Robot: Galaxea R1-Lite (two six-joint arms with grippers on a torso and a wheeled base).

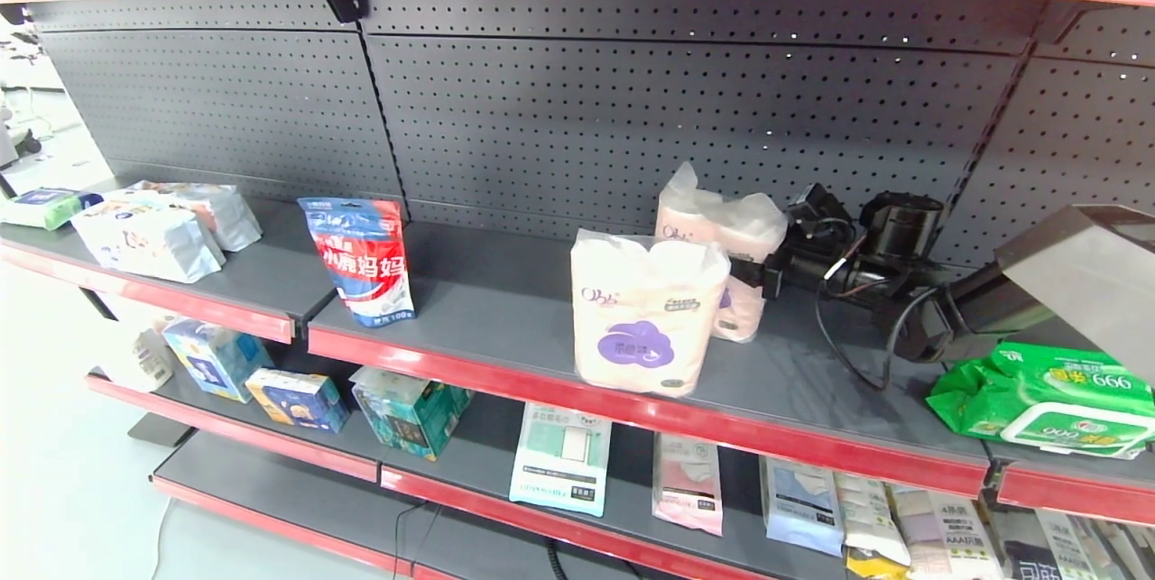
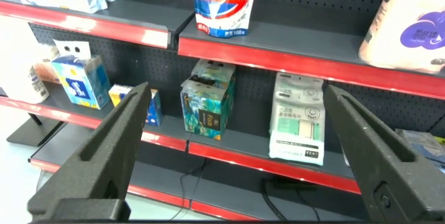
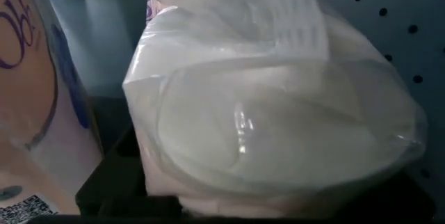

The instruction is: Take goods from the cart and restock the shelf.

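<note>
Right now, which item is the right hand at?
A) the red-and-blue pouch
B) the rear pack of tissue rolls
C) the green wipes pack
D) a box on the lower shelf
B: in the head view the right hand sits against the rear roll pack, behind the front roll pack.

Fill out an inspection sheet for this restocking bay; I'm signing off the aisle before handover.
Surface: dark grey shelf with a red front edge and pegboard behind.
Job's things: front roll pack upright near the edge; rear roll pack behind it, in the right gripper.
Clutter: red-blue pouch, white packs, green wipes pack.
Grippers: right gripper shut on the rear roll pack; left gripper fingers open, facing the lower shelves.
Cables: black cable loops from the right arm onto the shelf.
Surroundings: lower shelves hold a teal box and packets.
</note>
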